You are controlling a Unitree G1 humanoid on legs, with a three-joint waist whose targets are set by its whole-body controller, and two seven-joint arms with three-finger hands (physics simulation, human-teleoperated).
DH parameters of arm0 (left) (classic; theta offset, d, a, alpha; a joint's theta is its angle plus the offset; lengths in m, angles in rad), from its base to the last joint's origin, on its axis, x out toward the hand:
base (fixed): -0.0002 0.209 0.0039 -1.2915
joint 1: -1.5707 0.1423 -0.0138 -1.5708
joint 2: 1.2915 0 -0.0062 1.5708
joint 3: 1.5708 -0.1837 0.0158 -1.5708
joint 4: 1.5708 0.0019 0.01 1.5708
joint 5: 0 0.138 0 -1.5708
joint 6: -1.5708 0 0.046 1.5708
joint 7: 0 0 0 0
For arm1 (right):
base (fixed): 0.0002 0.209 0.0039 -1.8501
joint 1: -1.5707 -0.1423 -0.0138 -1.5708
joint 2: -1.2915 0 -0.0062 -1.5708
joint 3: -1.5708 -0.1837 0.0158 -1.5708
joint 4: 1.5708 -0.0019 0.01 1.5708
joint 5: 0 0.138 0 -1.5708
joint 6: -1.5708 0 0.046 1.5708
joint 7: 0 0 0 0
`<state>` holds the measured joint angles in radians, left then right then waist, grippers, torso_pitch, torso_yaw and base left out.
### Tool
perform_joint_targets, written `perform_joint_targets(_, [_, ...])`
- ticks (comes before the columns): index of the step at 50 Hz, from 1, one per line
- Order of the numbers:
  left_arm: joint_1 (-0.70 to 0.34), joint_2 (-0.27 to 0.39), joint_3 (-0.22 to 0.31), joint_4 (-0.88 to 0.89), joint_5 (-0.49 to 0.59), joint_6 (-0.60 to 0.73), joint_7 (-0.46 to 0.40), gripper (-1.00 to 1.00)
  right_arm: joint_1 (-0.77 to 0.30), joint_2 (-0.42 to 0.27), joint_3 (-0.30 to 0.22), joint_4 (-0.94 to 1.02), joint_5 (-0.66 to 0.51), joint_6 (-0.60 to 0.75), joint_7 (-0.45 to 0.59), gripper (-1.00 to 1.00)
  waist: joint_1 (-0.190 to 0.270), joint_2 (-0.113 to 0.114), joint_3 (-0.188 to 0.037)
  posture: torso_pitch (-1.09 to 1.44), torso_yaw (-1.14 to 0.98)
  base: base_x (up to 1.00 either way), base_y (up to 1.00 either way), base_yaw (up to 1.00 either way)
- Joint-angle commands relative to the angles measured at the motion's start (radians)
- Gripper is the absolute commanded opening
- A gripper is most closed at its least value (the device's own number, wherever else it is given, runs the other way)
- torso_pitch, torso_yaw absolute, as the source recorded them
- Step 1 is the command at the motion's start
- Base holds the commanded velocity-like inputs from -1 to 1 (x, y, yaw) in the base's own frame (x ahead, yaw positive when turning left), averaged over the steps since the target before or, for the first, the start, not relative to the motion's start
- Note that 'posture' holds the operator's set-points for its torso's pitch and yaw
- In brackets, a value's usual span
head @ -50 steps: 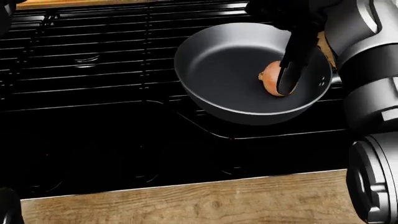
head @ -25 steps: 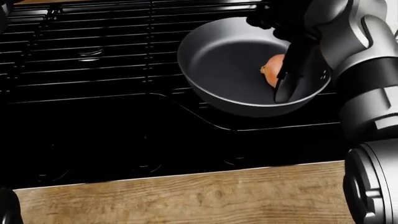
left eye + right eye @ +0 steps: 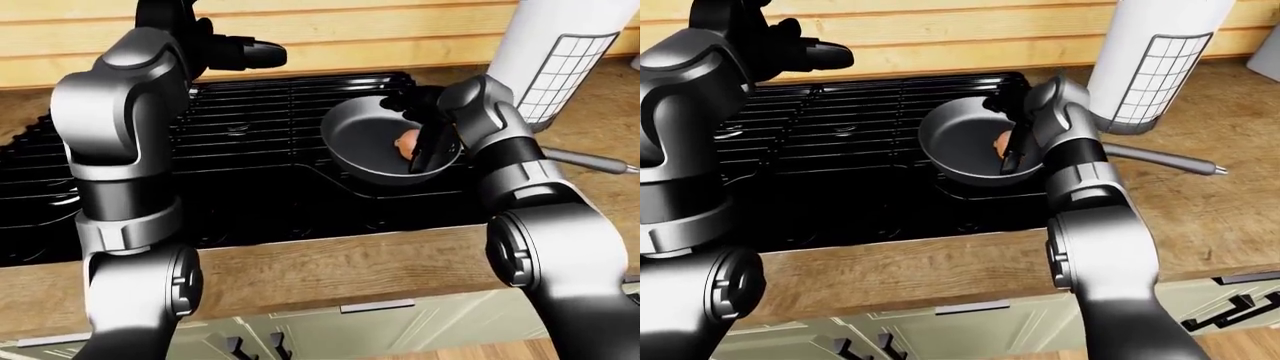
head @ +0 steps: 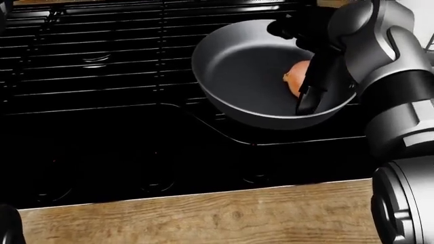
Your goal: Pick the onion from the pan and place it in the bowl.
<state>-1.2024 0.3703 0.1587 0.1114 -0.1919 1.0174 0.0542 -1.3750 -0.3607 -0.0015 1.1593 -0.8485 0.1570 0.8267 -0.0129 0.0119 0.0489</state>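
Right arm bent at elbow, reaching in from right side of head view; forearm angled up-left, wrist turned down. Right hand (image 4: 313, 76) dark, fingers (image 4: 309, 99) pointing downward; closure not discernible. Left arm raised high at left of left-eye view, elbow bent. Left hand (image 3: 245, 54) extended toward right, fingers straight, holding nothing.

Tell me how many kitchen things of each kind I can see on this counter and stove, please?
Onion: 1, in the pan
Pan: 1, grey, on the black stove
White cylinder with a grid pattern: 1, on the wooden counter
Total: 3
No bowl shows in any view.
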Motion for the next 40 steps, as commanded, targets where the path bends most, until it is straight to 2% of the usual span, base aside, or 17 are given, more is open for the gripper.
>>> perform_joint_targets(1, [-0.036,0.011,0.009,-0.032,0.001,-0.028,0.002,1.0,-0.038,-0.009,-0.006,-0.033,0.001,-0.011,-0.018,0.07,0.0,0.0,-0.033,0.0,0.0,0.0,0.0,0.0])
perform_joint_targets(2, [-0.035,0.011,0.009,-0.034,0.0,-0.026,0.002,1.0,-0.038,-0.009,-0.005,-0.033,0.001,-0.012,-0.019,-0.11,0.0,0.0,-0.033,0.0,0.0,0.0,0.0,0.0])
perform_joint_targets(4, [-0.034,0.011,0.009,-0.038,-0.001,-0.024,0.003,1.0,-0.042,-0.011,-0.005,-0.034,0.0,-0.01,-0.013,-0.93,0.001,0.0,-0.033,0.0,0.0,0.0,0.0,0.0])
perform_joint_targets(5, [-0.035,0.012,0.009,-0.041,-0.002,-0.022,0.003,1.0,-0.041,-0.011,-0.005,-0.036,0.0,-0.009,-0.012,-1.0,0.001,0.0,-0.033,0.0,0.0,0.0,0.0,0.0])
perform_joint_targets(21, [-0.03,0.013,0.01,-0.053,-0.012,-0.023,0.007,1.0,-0.063,-0.015,-0.008,-0.045,-0.003,-0.003,-0.004,-1.0,0.0,-0.001,-0.033,0.0,0.0,0.0,0.0,0.0])
perform_joint_targets(33, [-0.043,0.018,0.008,-0.041,-0.008,-0.023,0.004,1.0,-0.203,-0.04,-0.022,-0.038,0.013,0.019,0.024,-1.0,-0.003,0.005,-0.022,0.0,0.0,0.0,0.0,0.0])
perform_joint_targets(40, [-0.041,0.017,0.009,-0.043,-0.008,-0.021,0.005,1.0,-0.249,-0.058,-0.063,-0.067,0.079,0.062,0.033,-1.0,-0.004,0.002,-0.019,0.0,0.0,0.0,0.0,0.0])
